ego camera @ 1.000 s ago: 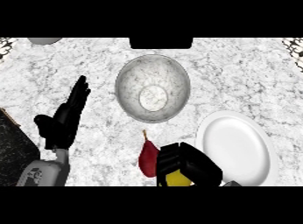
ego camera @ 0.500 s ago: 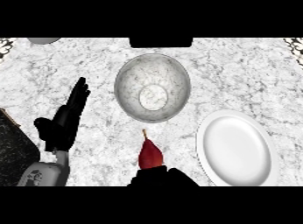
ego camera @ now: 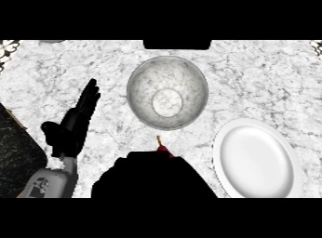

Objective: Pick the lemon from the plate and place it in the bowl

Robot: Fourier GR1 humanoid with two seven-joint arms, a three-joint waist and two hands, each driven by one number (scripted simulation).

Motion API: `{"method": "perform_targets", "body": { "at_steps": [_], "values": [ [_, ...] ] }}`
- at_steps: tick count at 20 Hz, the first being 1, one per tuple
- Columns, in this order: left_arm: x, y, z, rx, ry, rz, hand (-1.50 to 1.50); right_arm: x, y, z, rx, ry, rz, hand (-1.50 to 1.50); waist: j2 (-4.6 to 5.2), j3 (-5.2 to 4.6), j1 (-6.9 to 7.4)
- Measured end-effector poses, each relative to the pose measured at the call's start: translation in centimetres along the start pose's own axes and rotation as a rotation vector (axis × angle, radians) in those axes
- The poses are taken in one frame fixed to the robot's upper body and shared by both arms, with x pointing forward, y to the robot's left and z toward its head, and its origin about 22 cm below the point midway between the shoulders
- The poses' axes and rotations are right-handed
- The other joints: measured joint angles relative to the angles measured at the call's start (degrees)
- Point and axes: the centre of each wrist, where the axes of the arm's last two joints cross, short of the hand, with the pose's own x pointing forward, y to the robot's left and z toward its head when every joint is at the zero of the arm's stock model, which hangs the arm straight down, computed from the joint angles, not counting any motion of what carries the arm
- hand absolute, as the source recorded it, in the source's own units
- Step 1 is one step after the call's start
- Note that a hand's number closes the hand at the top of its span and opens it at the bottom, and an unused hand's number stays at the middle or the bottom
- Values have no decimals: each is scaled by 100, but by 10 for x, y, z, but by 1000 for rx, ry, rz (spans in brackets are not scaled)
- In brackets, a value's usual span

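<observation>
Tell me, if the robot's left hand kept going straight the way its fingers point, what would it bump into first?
Probably nothing: the left hand points up and slightly right across bare marble counter, passing left of the bowl. Depth is hard to judge.

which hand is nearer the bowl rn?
Right. The right hand sits just below the bowl, close to its near rim. The left hand rests open, off to the bowl's left.

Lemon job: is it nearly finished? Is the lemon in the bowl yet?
Not yet. Done: the plate is bare, so the lemon looks picked up. In hand: the right hand is just below the bowl; no lemon shows, so it is probably hidden there. Left: the bowl holds nothing, so the lemon must go in. The left hand rests open at the left.
</observation>
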Motion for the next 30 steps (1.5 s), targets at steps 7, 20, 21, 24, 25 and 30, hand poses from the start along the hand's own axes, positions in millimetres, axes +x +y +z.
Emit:
{"method": "perform_targets", "body": {
  "at_steps": [7,20,21,24,25,30],
  "values": [
    [-3,-4,0,7,-6,3,0,-5,-9,-65,-28,92,159,150,24,7,0],
    [-5,4,2,1,-8,6,0,-113,-18,-127,-54,205,404,150,49,15,13],
    [-2,4,1,5,-9,5,0,-124,-17,-127,-55,214,417,150,48,15,9],
    [-1,4,2,3,-9,1,0,-155,-14,-128,-49,234,436,150,49,17,8],
    [-1,4,2,0,-12,0,0,-164,-13,-131,-43,244,442,150,53,16,18],
    [-3,3,2,-6,-11,6,0,-205,-11,-130,25,327,384,-150,66,16,49]
  ]
}}
